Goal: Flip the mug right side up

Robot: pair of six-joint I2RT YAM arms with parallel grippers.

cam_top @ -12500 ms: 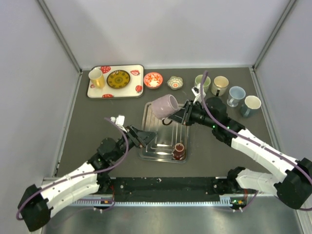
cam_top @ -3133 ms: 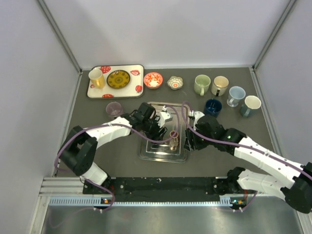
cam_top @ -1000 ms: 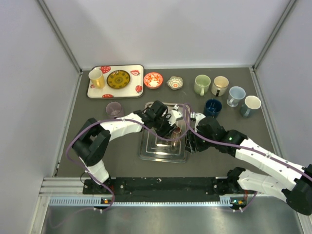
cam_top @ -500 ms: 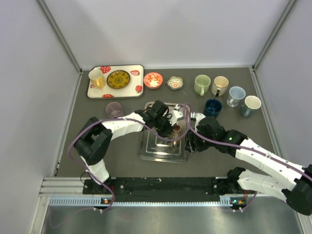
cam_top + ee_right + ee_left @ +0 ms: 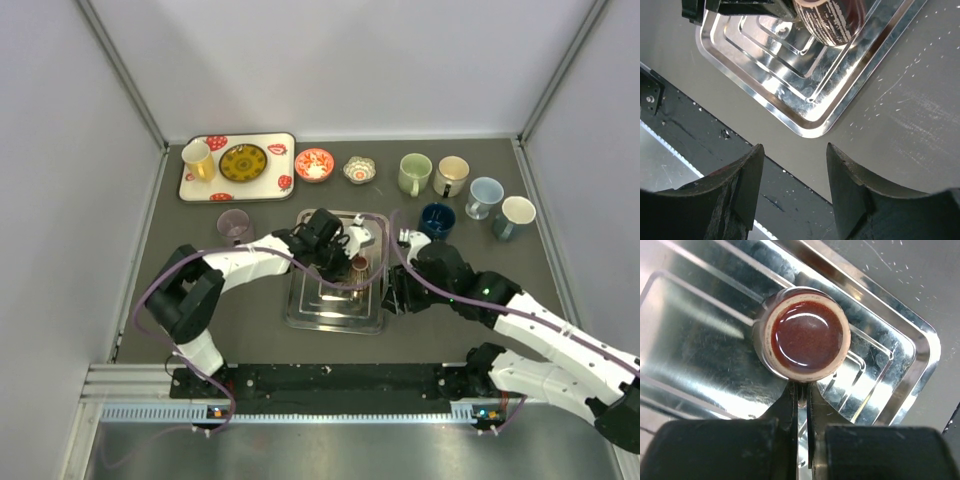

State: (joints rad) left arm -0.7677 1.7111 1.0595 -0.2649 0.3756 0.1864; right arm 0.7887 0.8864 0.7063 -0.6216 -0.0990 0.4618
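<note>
Since the earliest view the left arm [image 5: 245, 262] has stretched out from its drawn-back pose at 7 o'clock, and the mug [image 5: 359, 263] has moved from the tray's [image 5: 318, 302] 5 o'clock corner up to its 3 o'clock side. Within the last second the left tool [image 5: 347, 261] has also closed. The left arm now rises from its base, bends at the elbow near 9 o'clock, and runs its white forearm rightward over the bench [image 5: 200, 300], passing a lilac cup [image 5: 233, 222] that stands at the tray's 10 o'clock. Its wrist hangs over the tray, with the tool tips against the mug. The right arm [image 5: 530, 320] reaches in from 4 o'clock and its right tool [image 5: 393, 296] sits low by the tray's right rim. The left wrist camera looks straight down onto the mug [image 5: 806, 337], which is upside down with a glossy red-brown underside. There the left tool [image 5: 802, 392] is pressed together at the mug's 6 o'clock wall. A thin bright sliver shows between its fingers [image 5: 790, 405], and I cannot tell whether that is a handle. Only the right wrist view shows the mug's [image 5: 827, 20] brown side streaked with white. It also shows the right tool [image 5: 794, 156] spread wide, holding nothing, over the tray's [image 5: 805, 100] corner.
</note>
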